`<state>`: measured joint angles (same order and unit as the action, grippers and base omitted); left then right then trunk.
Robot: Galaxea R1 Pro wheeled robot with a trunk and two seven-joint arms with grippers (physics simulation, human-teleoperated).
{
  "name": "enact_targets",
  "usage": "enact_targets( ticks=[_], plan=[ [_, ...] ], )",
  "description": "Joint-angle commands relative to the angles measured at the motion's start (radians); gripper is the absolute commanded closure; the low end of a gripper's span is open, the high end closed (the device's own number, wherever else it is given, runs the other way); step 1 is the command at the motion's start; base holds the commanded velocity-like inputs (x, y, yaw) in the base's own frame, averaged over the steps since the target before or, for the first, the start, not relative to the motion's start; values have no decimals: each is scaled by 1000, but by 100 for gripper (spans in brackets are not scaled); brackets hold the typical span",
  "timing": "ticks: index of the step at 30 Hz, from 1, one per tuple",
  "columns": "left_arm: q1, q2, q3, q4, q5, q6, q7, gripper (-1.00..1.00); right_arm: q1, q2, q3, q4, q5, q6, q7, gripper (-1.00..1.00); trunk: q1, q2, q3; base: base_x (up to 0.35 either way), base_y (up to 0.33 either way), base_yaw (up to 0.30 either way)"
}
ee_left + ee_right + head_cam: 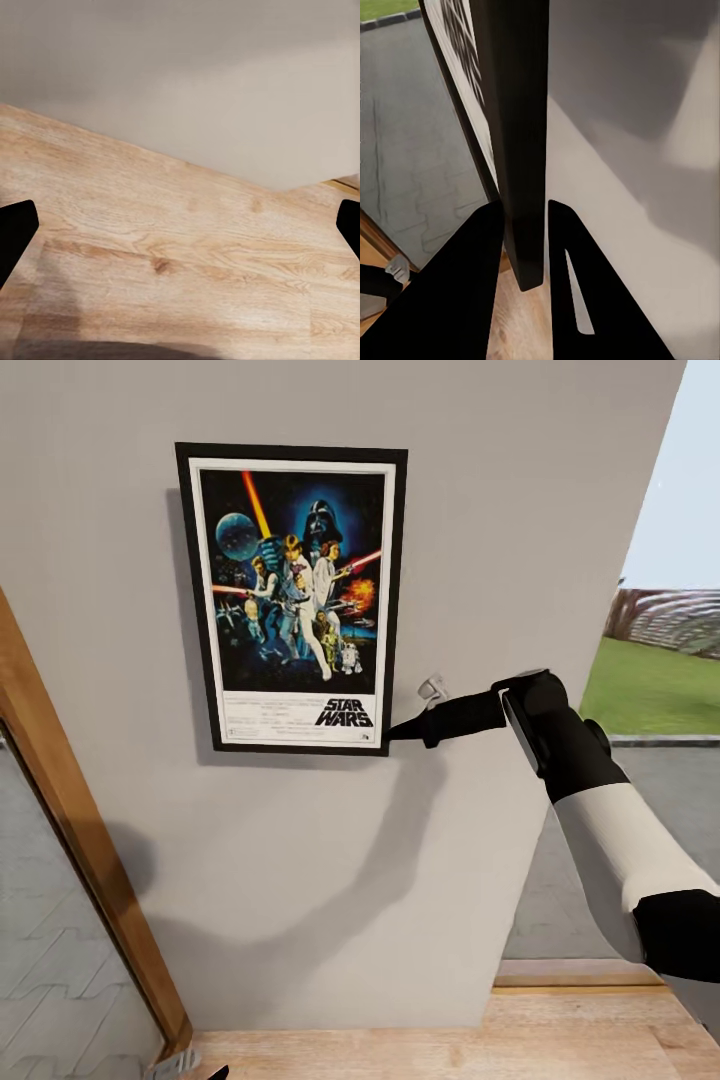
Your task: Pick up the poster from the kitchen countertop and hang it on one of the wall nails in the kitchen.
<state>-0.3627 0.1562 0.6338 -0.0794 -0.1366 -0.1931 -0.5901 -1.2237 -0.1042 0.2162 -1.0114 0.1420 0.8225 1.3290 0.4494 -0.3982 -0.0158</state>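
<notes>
Taking the poster as the landmark and reading the head view from left to right: well off to its left a slanted wooden door frame borders a glass panel, and below it the light grey wall runs down to a wooden floor. The left gripper shows in its own wrist view, its dark fingertips set wide apart at the picture's edges over bare floorboards, so that claw stands open and empty. The poster itself sits upright and flat against the wall, high above the floor, its black frame casting a thin shadow along its left side; no nail head can be made out, so whether it already hangs on one cannot be told. At the poster's lower right corner the right gripper pinches the frame, and the right wrist view confirms it, with both fingers closed on the frame's thin edge. Further right of the poster the arm leads back, and beyond the wall's end lie grass and paving outdoors. The poster looks light, stiff and flat, with a smooth, likely slippery frame; a corner pinch lets it swing, so a grip on the frame edge should be firm.
</notes>
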Motion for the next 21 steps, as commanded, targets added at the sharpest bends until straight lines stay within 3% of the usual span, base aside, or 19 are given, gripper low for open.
enact_targets(
  ticks=[1, 21],
  plan=[
    [-1, 0, 7, 1, -11, -6, -2, -100, -1, 0, 0, -1, 7, 9, 8, 100, 1, -2, -2, 0, 9, 0],
    [-1, 0, 7, 1, -11, -6, -2, -100, 0, 0, 0, -1, 7, 9, 7, 100, 1, -2, -2, 0, 18, 0]
  ],
)
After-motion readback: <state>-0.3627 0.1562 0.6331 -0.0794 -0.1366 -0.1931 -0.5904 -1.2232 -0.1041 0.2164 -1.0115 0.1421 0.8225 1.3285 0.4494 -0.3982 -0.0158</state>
